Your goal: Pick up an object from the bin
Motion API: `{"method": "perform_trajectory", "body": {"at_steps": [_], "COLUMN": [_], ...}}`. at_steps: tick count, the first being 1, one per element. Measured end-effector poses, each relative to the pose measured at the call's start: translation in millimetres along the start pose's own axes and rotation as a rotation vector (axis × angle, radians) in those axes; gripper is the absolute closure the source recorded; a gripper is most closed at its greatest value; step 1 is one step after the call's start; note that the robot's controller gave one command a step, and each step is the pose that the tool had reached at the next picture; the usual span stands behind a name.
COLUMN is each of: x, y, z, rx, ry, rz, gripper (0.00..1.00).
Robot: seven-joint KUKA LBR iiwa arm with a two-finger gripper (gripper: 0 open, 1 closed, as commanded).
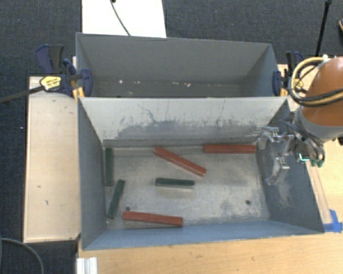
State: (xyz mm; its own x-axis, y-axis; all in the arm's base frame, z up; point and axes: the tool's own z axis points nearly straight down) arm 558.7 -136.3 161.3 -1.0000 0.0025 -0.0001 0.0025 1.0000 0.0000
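tool (276, 173) at the right wall of the bin (91, 170), beside a red bar (230, 148); its opening cannot be told.

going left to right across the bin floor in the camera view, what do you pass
green bar along the left wall → green bar mid-floor → red bar at the back wall → gripper; the other three bars overlap these, so left out
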Motion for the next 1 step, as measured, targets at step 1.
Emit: {"method": "perform_trajectory", "body": {"at_steps": [1], "x": [-1.1], "y": [0.4], "z": [-1.4], "rx": [0.001], "ry": [-0.003], "rz": [-0.007], "gripper": [1.0]}}
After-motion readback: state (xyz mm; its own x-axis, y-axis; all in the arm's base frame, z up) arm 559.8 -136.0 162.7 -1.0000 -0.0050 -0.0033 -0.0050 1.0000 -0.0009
